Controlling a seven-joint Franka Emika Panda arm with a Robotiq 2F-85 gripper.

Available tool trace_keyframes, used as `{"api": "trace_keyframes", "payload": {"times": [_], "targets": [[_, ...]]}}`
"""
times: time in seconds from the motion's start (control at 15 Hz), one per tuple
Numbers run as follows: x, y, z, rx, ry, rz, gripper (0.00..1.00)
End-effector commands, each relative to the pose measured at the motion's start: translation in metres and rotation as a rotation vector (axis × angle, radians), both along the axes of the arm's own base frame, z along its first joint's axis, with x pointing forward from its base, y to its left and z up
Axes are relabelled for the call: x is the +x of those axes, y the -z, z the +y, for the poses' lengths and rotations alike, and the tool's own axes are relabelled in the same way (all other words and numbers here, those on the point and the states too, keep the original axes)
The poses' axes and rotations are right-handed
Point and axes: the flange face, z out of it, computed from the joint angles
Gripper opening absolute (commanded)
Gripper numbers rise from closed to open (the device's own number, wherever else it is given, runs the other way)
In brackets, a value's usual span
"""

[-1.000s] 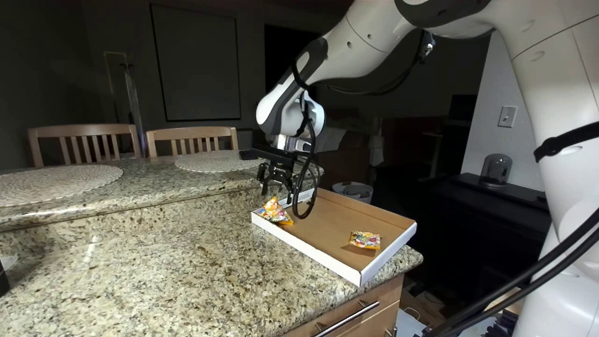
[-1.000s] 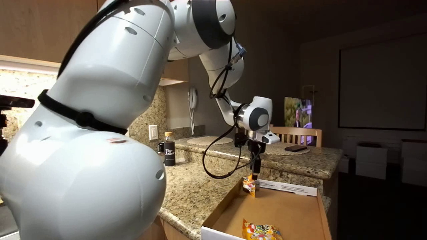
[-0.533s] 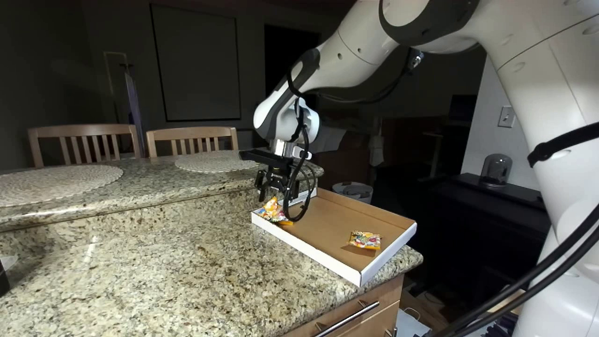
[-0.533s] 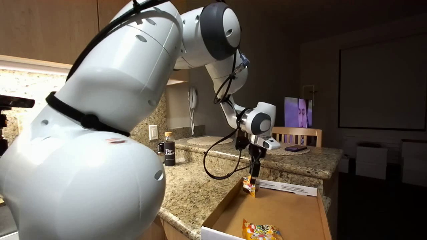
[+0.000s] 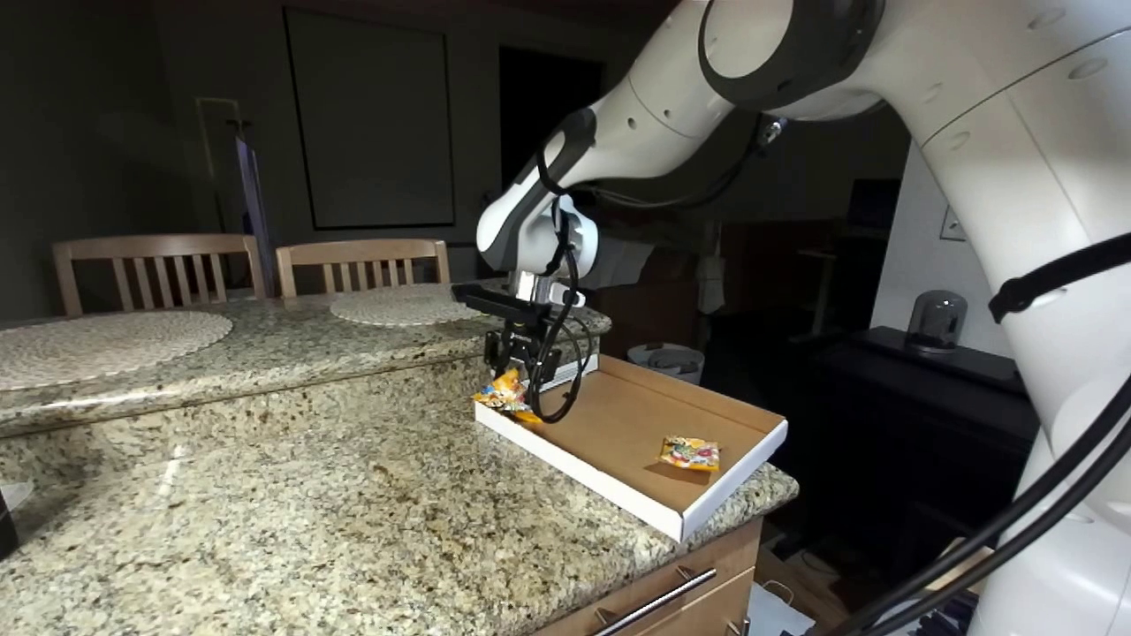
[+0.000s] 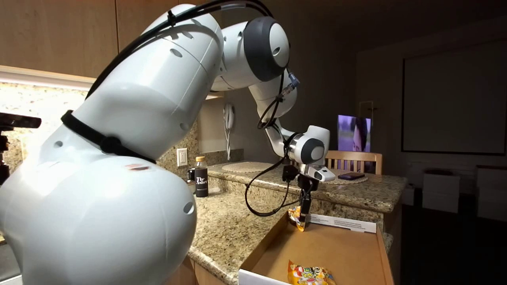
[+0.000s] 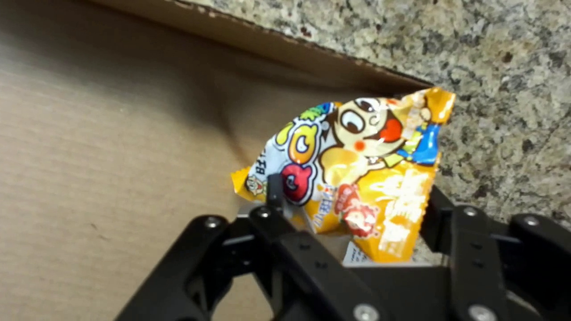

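A cartoon-printed packet (image 7: 357, 174) sits between the fingers (image 7: 275, 196) in the left corner of a shallow cardboard box (image 5: 618, 424), set on a speckled stone surface (image 5: 336, 512); the fingers stand apart, one at the packet's lower left and one at its right edge in the wrist view, though whether they grip it cannot be told; the packet leans at a tilt, its upper right end crossing the line of the box's wall; that close look alone makes the print plain, a wide-eyed face with an open red mouth beside rounded red and orange letters, and shows the right-hand fingertip partly hidden behind the wrapper; both exterior views add a second packet (image 5: 690, 453), lying toward the box's near end, well apart from the fingers; in an exterior view, a wall telephone (image 6: 229, 116) hangs beyond a bottle (image 6: 201, 181) with a cork-coloured cap and dark sleeve, and a lit screen (image 6: 348, 130) glows to the right, behind a chair (image 6: 352, 155); in an exterior view, a glass dome (image 5: 937, 320) stands at far right, before a pale wall (image 5: 914, 247).
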Motion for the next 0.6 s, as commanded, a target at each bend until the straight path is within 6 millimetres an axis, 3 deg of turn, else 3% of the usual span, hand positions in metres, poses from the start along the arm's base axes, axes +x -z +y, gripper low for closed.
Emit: {"api": "trace_keyframes", "payload": {"times": [0.0, 0.33, 0.53], "targets": [[-0.001, -0.005, 0.001, 0.017, 0.005, 0.029, 0.4], [-0.007, -0.013, 0.001, 0.034, -0.014, 0.069, 0.08], [-0.012, -0.017, -0.001, 0.045, -0.02, 0.098, 0.02]]}}
